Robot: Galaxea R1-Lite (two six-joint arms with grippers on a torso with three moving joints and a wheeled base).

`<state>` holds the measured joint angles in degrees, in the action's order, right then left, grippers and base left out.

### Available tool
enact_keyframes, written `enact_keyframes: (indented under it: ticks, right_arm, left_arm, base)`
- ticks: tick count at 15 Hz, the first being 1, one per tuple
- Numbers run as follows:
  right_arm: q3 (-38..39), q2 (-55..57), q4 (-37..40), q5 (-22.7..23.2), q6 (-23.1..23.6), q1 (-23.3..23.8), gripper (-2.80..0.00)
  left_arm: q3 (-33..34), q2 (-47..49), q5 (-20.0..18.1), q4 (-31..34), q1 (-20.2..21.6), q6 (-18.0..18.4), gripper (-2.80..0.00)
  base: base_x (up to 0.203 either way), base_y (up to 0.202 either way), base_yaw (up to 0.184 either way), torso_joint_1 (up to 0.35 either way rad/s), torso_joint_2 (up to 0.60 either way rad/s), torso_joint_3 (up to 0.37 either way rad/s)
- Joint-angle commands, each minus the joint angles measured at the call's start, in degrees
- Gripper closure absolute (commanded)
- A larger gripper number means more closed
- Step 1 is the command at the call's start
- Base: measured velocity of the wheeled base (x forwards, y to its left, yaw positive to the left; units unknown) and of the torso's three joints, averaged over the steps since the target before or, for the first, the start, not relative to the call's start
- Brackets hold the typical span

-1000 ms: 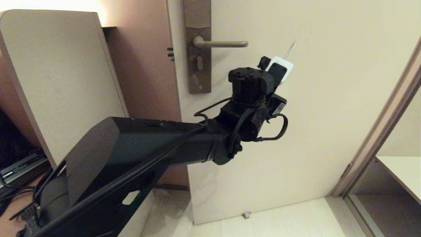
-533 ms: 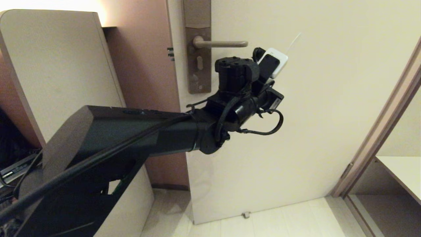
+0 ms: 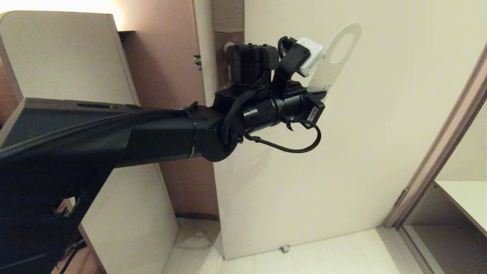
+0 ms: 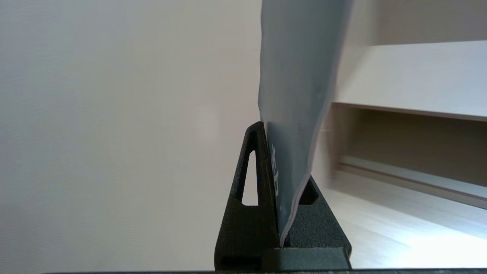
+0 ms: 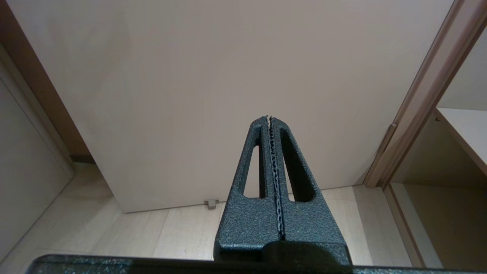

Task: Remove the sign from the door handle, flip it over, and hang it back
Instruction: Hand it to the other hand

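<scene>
My left gripper (image 4: pixel 283 160) is shut on the lower end of the sign (image 3: pixel 340 57), holding it up against the door to the right of the lock. In the head view the sign's white face and oval hole are turned toward me. The left wrist view shows its teal face (image 4: pixel 300 76) with white letters next to one finger (image 4: pixel 255 171). The wrist covers most of the door handle; only its rounded bend (image 3: pixel 227 46) and the tall plate (image 3: pixel 227 17) show. The right gripper (image 5: pixel 269 118) is shut and empty, low down, pointing at the bottom of the door.
The pale door (image 3: pixel 380 144) fills the middle of the head view. A tall beige cabinet panel (image 3: pixel 76 68) stands at the left. A brown door frame (image 3: pixel 437 160) and a white shelf (image 3: pixel 468 201) are at the right. A small door stop (image 3: pixel 283 248) sits on the floor.
The left arm has risen and swung left toward the handle, now covering the lever. Its wrist has rolled, turning the sign from edge-on to broadside with the hole in view.
</scene>
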<state>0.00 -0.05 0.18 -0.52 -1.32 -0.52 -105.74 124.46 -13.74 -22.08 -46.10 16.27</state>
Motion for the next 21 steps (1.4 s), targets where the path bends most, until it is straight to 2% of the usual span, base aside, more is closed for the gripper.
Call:
enact_keyframes:
  ticks: [1,5,8,9,11,13,16,21]
  right_arm:
    - [0.00,0.05,-0.01,0.00,0.00,0.00,0.00]
    - [0.00,0.05,-0.01,0.00,0.00,0.00,0.00]
    - [0.00,0.05,-0.01,-0.05,0.00,0.00,0.00]
    - [0.00,0.05,-0.01,0.00,0.00,0.00,0.00]
    - [0.00,0.05,-0.01,0.00,0.00,0.00,0.00]
    - [0.00,0.05,-0.01,0.00,0.00,-0.05,0.00]
    - [0.00,0.05,-0.01,0.13,0.39,0.00,0.00]
    - [0.00,0.05,0.08,0.67,1.29,-0.02,0.00]
  left_arm:
    - [4.77,-3.84,-2.59,-0.10,0.13,-1.41,0.00]
    - [18.83,-12.52,-10.51,-0.29,0.67,-5.76,0.00]
    - [27.64,-17.60,-17.04,-0.40,1.05,-7.27,0.00]
    - [29.09,-18.77,-19.81,-0.42,1.32,-8.10,0.00]
    - [29.45,-20.19,-24.63,-0.49,1.79,-12.11,0.00]
    - [30.09,-21.51,-25.72,-0.49,1.81,-15.17,0.00]
    - [34.83,-23.54,-31.75,-0.86,2.37,-16.48,0.00]
    - [44.34,-23.76,-35.25,-11.84,2.94,-16.84,0.00]
  base:
    - [0.000,0.000,0.000,0.000,0.00,0.000]
    - [0.000,0.000,0.000,0.000,0.00,0.000]
    - [0.000,0.000,0.000,0.000,0.00,0.000]
    - [0.000,0.000,0.000,0.000,0.00,0.000]
    - [0.000,0.000,0.000,0.000,0.00,0.000]
    - [0.000,0.000,0.000,0.000,0.00,0.000]
    - [0.000,0.000,0.000,0.000,0.00,0.000]
    - [0.000,0.000,0.000,0.000,0.00,0.000]
